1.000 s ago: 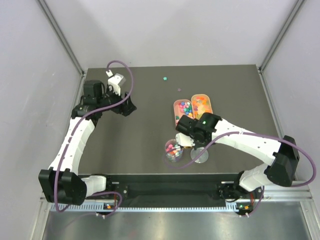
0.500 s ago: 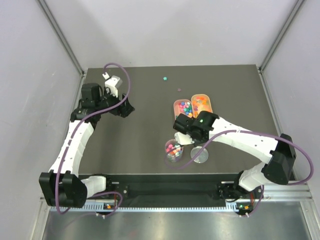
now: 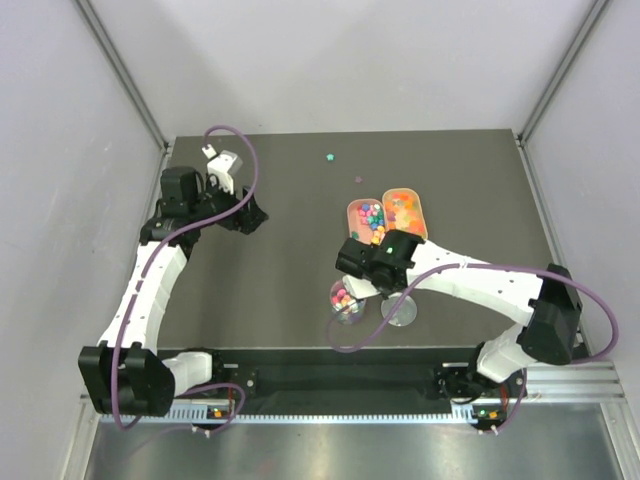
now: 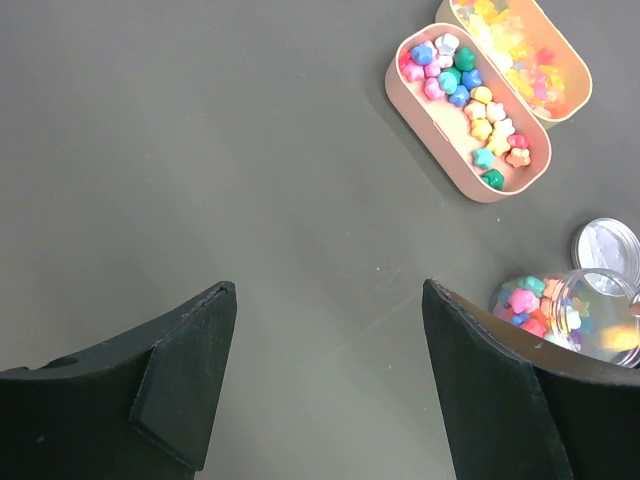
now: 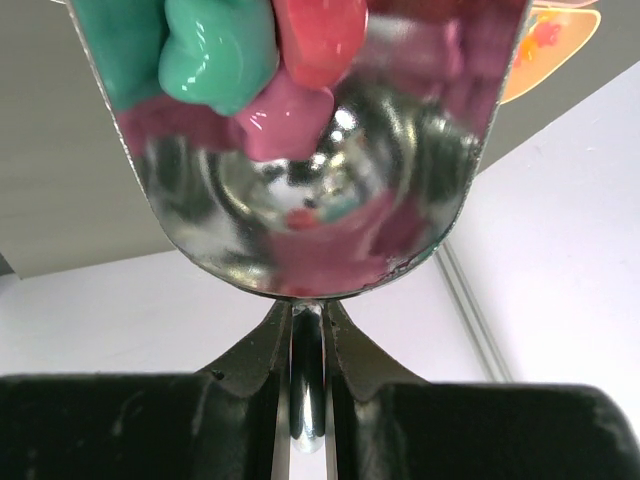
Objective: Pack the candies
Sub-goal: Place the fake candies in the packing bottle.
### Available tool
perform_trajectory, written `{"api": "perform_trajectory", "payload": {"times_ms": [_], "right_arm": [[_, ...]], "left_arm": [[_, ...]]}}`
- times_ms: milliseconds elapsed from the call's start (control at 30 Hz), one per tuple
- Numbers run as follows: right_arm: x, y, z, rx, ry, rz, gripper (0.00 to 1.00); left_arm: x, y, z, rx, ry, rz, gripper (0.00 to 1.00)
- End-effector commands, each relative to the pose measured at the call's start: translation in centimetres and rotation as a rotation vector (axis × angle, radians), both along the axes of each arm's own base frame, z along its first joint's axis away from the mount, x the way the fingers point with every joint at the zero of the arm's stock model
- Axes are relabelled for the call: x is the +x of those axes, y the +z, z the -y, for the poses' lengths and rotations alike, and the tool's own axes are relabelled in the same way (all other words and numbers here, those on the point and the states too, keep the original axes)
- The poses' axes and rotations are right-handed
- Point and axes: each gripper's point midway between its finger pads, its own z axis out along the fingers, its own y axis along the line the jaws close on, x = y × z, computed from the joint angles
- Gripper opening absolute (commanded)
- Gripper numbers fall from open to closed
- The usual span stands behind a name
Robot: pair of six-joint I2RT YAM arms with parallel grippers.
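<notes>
**Transfer of candies (image 5: 215,50) by scoop (image 5: 330,210).** The scoop's handle is clamped between the right fingers (image 5: 130,425). At least 3 pieces (teal, red, pink) are carried in its bowl. In the top view the scoop is hidden beneath the right wrist, which is held close to, and partly over, the jar (image 3: 346,303). The jar is already partly filled, and its lid (image 3: 400,313) lies just beside it on the surface (image 3: 260,290). More candies remain in the pink tray (image 4: 432,135).

The left fingers (image 4: 180,390) are spread apart and empty, well apart from the work.

The pour is judged best done with the scoop's lip centred over the jar mouth and tipped slowly, so that no piece is bounced out.

Compared with 1 s earlier, the right wrist has been shifted leftward toward the jar. The left arm is hardly changed.
</notes>
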Motion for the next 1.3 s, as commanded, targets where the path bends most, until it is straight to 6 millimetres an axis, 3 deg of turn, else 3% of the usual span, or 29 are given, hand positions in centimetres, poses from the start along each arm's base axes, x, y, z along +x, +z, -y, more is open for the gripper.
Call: {"api": "perform_trajectory", "payload": {"times_ms": [0, 567, 800, 933, 967, 1067, 1133, 1167, 1200, 1233, 1267], "right_arm": [[-0.7, 1.8, 1.0, -0.099, 0.038, -0.001, 0.0], [0.7, 4.1, 0.3, -0.181, 0.091, 0.149, 0.0], [0.7, 4.2, 0.9, -0.168, 0.065, 0.155, 0.0], [0.4, 1.6, 3.8, 0.001, -0.208, 0.058, 0.0], [1.0, 1.2, 5.6, 0.046, -0.329, 0.044, 0.0], [1.7, -1.1, 7.3, 0.21, -0.579, -0.008, 0.0], [3.1, -2.6, 9.7, 0.339, -0.796, -0.024, 0.0], [3.8, -3.6, 12.1, 0.362, -0.924, -0.027, 0.0], [4.7, -4.5, 12.2, 0.437, -0.991, -0.034, 0.0], [5.1, -5.2, 12.8, 0.475, -1.05, -0.045, 0.0], [5.9, -6.4, 14.6, 0.498, -1.163, -0.059, 0.0]], "left_arm": [[0.2, 1.7, 0.0, -0.021, 0.0, 0.072, 0.8], [0.8, 1.9, 0.2, -0.051, -0.003, 0.067, 0.8], [1.4, 2.4, 0.3, -0.051, -0.006, 0.059, 0.8], [1.7, 2.4, 0.3, -0.042, -0.014, 0.031, 0.8], [1.8, 2.6, 0.3, -0.034, -0.018, 0.034, 0.8], [1.9, 2.8, 0.4, -0.025, -0.04, 0.024, 0.79], [2.4, 2.9, 0.7, -0.024, -0.058, 0.018, 0.79], [2.3, 2.5, 0.9, -0.011, -0.077, 0.0, 0.79], [2.6, 3.1, 1.0, 0.003, -0.087, 0.013, 0.79], [3.0, 2.3, 1.0, 0.023, -0.09, -0.014, 0.79], [3.2, 2.1, 1.2, 0.051, -0.111, -0.011, 0.79]]}}
